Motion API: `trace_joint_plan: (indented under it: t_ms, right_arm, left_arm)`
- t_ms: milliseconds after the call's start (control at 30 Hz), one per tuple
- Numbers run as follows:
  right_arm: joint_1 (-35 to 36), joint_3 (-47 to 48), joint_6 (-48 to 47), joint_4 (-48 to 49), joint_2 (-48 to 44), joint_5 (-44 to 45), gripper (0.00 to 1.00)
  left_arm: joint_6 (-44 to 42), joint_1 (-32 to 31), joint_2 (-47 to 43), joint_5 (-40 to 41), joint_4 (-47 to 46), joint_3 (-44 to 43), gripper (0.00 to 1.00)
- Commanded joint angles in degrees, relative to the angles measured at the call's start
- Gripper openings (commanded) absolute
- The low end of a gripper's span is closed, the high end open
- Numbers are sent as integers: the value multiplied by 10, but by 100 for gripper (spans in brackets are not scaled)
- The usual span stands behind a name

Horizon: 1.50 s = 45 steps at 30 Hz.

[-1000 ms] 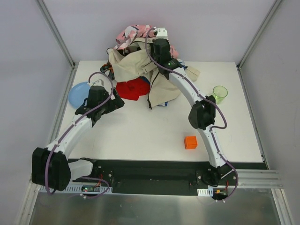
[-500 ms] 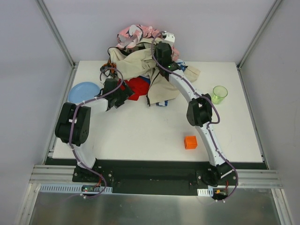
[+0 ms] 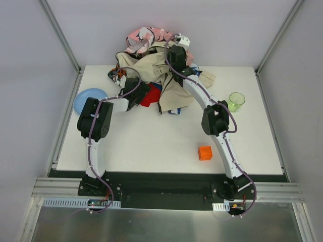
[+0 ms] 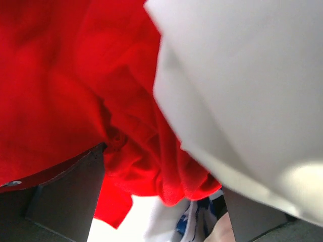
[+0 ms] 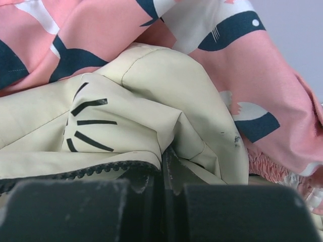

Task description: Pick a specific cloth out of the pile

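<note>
The pile (image 3: pixel 151 53) sits at the far edge of the counter (image 3: pixel 151 143). The right end effector (image 5: pixel 164 176) is clamped on the beige garment (image 3: pixel 144 68). The cloth (image 4: pixel 65 80) lies at the pile's near left, between the parted fingers of the left end effector (image 4: pixel 161 174); I would close on red only, clear of beige

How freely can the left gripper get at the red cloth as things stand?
Probably yes. In the left wrist view the left gripper stands open with a fold of the red cloth between its jaws. The beige garment overhangs one side only and seems not to block it.
</note>
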<state>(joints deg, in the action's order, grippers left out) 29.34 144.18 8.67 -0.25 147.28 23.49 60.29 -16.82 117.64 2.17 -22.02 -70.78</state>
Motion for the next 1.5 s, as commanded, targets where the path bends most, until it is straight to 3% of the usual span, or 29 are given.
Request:
trace_joint_plan:
  t_ms: [0, 133, 200, 233, 467, 767, 1033, 1300, 1467]
  right_arm:
    - [-19, -12, 10, 14, -11, 5, 1]
    - [-24, -24, 3, 5, -19, -3, 1]
    - [-24, -31, 4, -9, -23, -13, 1]
    - [-24, -34, 3, -12, -25, -15, 1]
    - [-30, -46, -25, -33, -37, -13, 1]
    - [-39, -74, -30, -71, -52, -21, 1]
    - [-39, -126, -30, -81, -86, -37, 1]
    - [-39, -194, -33, -77, -130, -80, 1]
    - [-39, -234, -37, -69, -158, -108, 7]
  left_arm:
    - [17, -3, 38, 27, 12, -53, 78]
    - [3, -4, 32, 25, 15, -61, 38]
    - [-12, -4, 18, 24, 15, -57, 4]
    - [-17, -4, 7, 20, 18, -51, 0]
    - [-106, -8, -155, -63, 8, 56, 0]
    - [-199, -65, -447, -107, 43, 191, 0]
    - [-268, -104, -634, -109, 126, 167, 0]
    - [-281, -110, -736, -135, 167, 160, 0]
    - [-292, -110, -772, -101, 255, 128, 0]
